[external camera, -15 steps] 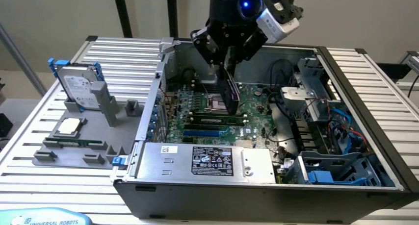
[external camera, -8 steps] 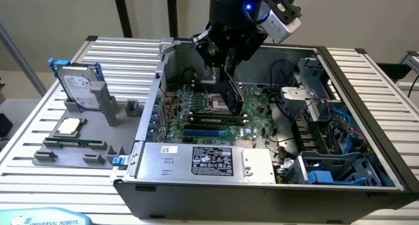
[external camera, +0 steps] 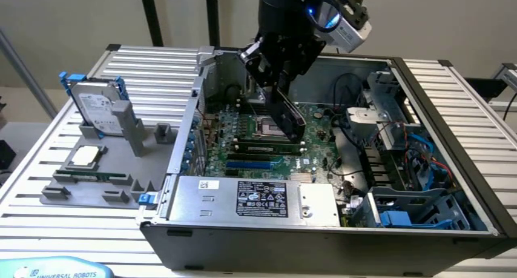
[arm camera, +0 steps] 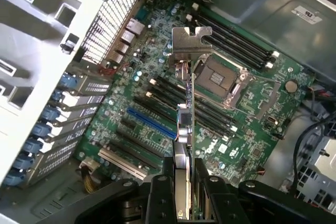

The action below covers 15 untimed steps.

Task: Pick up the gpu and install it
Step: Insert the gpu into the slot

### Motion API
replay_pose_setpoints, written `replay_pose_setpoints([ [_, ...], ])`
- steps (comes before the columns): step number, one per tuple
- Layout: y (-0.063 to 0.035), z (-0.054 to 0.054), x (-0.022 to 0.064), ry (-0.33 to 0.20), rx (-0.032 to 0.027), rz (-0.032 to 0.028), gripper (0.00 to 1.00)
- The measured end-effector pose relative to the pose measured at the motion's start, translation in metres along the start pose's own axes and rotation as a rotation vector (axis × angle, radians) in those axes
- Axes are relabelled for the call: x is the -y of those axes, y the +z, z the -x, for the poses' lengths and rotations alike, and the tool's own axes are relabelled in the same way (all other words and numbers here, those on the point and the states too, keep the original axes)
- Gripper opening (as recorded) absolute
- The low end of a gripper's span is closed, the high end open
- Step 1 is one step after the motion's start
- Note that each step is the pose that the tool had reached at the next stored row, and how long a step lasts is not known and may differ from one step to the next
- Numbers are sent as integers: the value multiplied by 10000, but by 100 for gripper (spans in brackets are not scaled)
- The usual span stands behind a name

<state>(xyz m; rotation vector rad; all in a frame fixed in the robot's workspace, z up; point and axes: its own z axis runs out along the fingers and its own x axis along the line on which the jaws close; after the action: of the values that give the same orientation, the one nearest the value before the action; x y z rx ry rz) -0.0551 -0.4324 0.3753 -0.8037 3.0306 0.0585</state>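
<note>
The gpu (external camera: 287,117) is a black card that hangs tilted under my gripper (external camera: 277,89), above the motherboard (external camera: 250,135) inside the open computer case (external camera: 323,244). In the wrist view the gpu (arm camera: 185,124) shows edge-on, with its silver bracket (arm camera: 190,39) at the far end. My gripper (arm camera: 185,184) is shut on the card's near end, one black finger (arm camera: 160,195) on each side. The card hovers over the black memory slots, apart from the board.
A power supply (external camera: 254,199) fills the case's near side, with drive cages and cables (external camera: 404,151) at the exterior view's right. Outside the case, a grey fixture (external camera: 97,190) holds a hard drive in a blue frame (external camera: 97,108), a processor chip (external camera: 86,157) and a memory stick (external camera: 91,175).
</note>
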Motion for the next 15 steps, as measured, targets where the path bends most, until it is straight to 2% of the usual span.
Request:
replay_pose_setpoints([
  [15, 89, -1, 3, -2730, -91, 39, 27],
])
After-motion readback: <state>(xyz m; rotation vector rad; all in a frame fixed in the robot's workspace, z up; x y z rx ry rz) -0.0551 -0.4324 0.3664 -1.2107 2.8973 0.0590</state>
